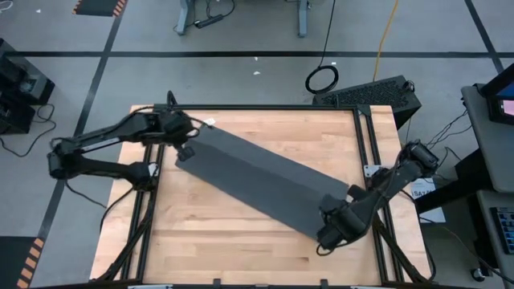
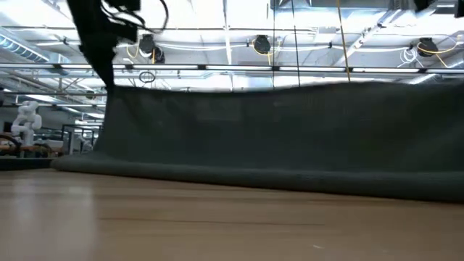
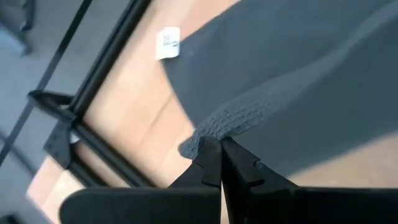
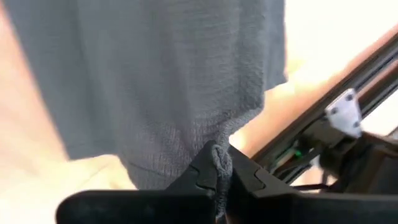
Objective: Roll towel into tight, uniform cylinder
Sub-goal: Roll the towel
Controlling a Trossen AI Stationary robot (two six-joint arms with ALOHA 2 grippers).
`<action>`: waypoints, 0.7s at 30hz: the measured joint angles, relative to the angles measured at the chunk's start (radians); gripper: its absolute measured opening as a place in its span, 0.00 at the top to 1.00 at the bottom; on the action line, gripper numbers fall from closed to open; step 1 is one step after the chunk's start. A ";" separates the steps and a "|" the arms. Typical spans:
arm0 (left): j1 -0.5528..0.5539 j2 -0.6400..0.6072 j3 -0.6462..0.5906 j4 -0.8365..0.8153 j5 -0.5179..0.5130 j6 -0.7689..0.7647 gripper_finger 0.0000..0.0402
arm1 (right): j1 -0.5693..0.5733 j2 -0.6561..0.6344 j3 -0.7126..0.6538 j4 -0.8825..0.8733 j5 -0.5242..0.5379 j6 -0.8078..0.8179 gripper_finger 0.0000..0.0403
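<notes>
Left dark two-finger gripper (image 1: pixel 186 150) at the far left part of the table, fingers (image 3: pixel 208 163) pressed together, pinching a bunched corner of cloth. Left arm bent like an elbow, reaching in from the left side. Right dark two-finger gripper (image 1: pixel 328 210) at the near right part, fingers (image 4: pixel 245 174) squeezed tight on a fold of cloth. Right arm stretched in low from the right edge.

Bright, even light falls from ceiling lamps (image 2: pixel 262 45), which glare white above the towel (image 2: pixel 290 138). Beyond the right gripper (image 4: pixel 217 163) the table (image 4: pixel 323 37) washes out pale; everything near both grippers blurs softly, shadows faint.
</notes>
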 joint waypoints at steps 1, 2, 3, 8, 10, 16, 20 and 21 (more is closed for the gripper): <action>-0.022 -0.029 0.000 -0.006 0.016 0.000 1.00 | 0.011 0.000 0.017 0.000 -0.004 0.011 1.00; -0.045 -0.055 0.000 -0.011 0.028 -0.001 1.00 | 0.020 0.000 0.035 -0.002 -0.003 0.020 1.00; -0.068 -0.078 0.000 -0.013 0.028 -0.001 1.00 | 0.026 0.000 0.051 0.000 -0.001 0.032 1.00; -0.117 -0.126 -0.005 0.024 -0.165 0.070 1.00 | 0.019 0.000 0.062 0.002 0.057 0.108 1.00; -0.096 -0.116 -0.025 0.075 -0.185 0.155 1.00 | -0.002 0.000 0.039 -0.002 0.078 0.121 1.00; -0.029 -0.057 -0.112 0.202 -0.160 0.237 1.00 | -0.094 0.000 -0.041 -0.001 0.082 0.085 1.00; 0.013 -0.014 -0.153 0.273 -0.160 0.237 1.00 | -0.138 0.000 -0.069 0.000 0.081 0.081 1.00; 0.023 -0.001 -0.164 0.296 -0.161 0.239 1.00 | -0.146 0.000 -0.077 0.000 0.077 0.089 1.00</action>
